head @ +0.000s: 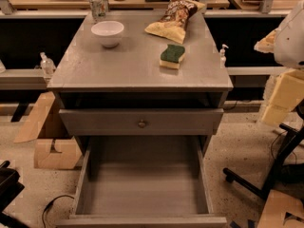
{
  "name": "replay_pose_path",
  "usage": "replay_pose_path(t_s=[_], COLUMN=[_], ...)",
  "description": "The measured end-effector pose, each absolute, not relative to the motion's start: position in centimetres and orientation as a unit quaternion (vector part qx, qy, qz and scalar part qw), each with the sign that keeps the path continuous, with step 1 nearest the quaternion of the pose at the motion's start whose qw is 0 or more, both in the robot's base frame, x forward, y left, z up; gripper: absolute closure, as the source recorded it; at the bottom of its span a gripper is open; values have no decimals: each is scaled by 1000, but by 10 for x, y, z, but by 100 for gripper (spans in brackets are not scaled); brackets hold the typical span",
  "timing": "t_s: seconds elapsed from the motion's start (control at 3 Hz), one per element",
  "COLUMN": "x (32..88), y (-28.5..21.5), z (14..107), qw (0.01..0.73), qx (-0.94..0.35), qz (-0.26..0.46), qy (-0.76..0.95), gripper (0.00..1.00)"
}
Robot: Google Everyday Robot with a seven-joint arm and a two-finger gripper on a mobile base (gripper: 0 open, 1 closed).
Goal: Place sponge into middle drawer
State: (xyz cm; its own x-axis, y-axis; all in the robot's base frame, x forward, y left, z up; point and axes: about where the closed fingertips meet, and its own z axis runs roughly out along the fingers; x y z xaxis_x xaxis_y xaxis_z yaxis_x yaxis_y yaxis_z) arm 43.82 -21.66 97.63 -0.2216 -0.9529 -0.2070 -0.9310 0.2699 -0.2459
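The sponge (172, 56), dark green on top of pale yellow foam, lies on the right part of the grey cabinet top (118, 65), well back from its front edge. The middle drawer (142, 189) is pulled wide open below, and its flat grey floor is bare. Above it, the drawer front with a small round brass knob (141, 123) stands nearly shut. The gripper is in view. Its yellow fingers and a white rounded part of the arm (290, 37) show at the right edge, apart from the sponge.
A yellow chip bag (175, 17), a white bowl (108, 33) and a can (97, 4) stand at the back of the top. A small pump bottle (222, 55) is beside the right edge. Cardboard boxes (52, 151) lie left, with the gripper's yellow fingers and a black stand base (266, 179) to the right.
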Motion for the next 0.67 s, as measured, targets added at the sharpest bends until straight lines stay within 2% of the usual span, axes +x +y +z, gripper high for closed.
replay_pose_path(t_s=[0.67], x=[458], y=[-223], z=[973], qw=[150], qx=[-550], qz=[-30], qy=[821], gripper=[0])
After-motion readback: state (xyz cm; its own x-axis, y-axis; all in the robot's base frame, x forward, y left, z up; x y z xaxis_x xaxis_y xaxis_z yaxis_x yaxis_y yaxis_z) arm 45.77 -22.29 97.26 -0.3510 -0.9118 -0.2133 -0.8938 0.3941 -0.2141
